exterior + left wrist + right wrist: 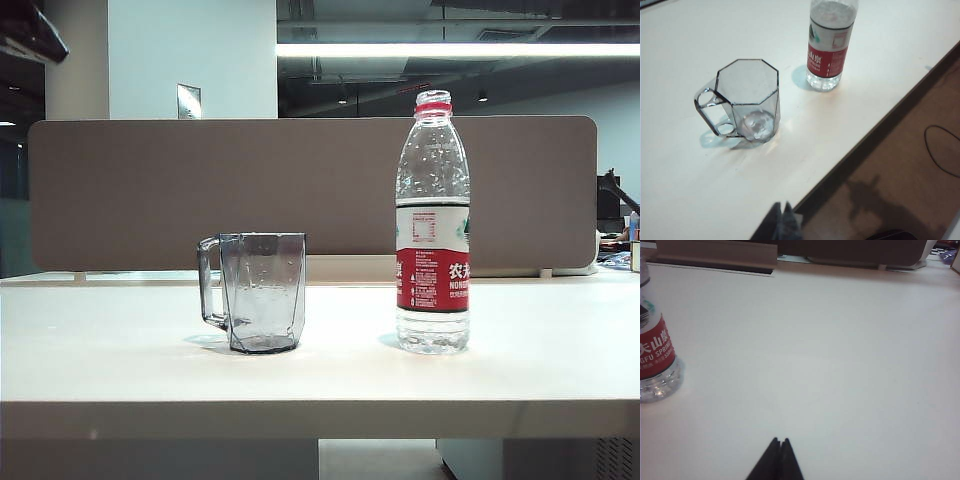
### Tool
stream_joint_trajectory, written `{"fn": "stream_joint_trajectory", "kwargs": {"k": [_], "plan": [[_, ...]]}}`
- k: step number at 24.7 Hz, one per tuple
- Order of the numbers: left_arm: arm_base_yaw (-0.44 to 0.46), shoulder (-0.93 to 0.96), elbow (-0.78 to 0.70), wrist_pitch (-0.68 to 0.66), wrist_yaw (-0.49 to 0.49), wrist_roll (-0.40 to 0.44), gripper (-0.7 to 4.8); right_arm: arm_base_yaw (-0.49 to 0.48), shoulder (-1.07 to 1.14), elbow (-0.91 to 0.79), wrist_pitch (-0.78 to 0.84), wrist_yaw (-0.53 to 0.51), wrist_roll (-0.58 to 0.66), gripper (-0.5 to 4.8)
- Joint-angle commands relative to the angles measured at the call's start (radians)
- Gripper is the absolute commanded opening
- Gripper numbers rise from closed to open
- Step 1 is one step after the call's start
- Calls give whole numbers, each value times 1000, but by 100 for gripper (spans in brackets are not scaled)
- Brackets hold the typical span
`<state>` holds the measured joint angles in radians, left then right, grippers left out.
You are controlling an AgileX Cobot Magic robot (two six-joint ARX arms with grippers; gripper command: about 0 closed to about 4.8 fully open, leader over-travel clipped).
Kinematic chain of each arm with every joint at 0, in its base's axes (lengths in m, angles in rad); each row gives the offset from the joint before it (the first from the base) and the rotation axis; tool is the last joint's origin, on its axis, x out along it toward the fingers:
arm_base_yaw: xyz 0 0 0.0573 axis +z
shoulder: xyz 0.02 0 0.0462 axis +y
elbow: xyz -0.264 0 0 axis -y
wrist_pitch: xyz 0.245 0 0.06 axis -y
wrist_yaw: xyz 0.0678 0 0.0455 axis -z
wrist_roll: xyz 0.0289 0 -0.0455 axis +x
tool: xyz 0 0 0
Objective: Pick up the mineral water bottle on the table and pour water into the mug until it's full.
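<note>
The left gripper (782,220) hangs above the near edge of the table (680,60), its two dark fingertips pressed together and holding nothing. It looks down on both task items from a height, well apart from either. The right gripper (778,457) sits low over bare tabletop, its fingertips also closed against each other and empty, with only the lower part of the bottle, label included, showing off to one side.

The mineral water bottle (432,225) stands upright on the table with its cap off, so it appears ready for pouring once lifted. It looks largely empty above the label, with water (432,330) visible in the clear base. The mug (262,292) stands upright near it, well apart, mouth open to the ceiling and its handle turned away from the bottle. It looks empty. This spacing likely leaves room for fingers to close around the bottle without knocking the mug. Nothing is picked up yet.
</note>
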<state>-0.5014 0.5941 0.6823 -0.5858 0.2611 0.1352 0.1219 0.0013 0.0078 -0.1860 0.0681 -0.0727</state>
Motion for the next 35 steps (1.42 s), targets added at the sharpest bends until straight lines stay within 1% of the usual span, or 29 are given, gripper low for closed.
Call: {"fn": "stream_joint_trajectory", "kwargs": {"k": [1,27,30,32,33,34,35], "plan": [[-1,-3,3,24,2,7,-5,0,-1,-7,9,-3,-3,13],[-1,-4,3,25,9,7,-5,1,-1,-7,8,-5,0,13],[-1,-4,3,25,8,7,-5,1,-1,-7,10,-19,111,13],[-1,-4,3,26,8,7,-5,0,-1,-7,23,-10,127,10],[-1,-4,3,25,8,7,-5,0,-1,-7,50,12,127,6],[-1,-4,3,26,9,7,-5,0,-1,-3,72,11,130,-7],[-1,-4,3,25,8,7,-5,0,-1,2,94,11,137,-6]]}}
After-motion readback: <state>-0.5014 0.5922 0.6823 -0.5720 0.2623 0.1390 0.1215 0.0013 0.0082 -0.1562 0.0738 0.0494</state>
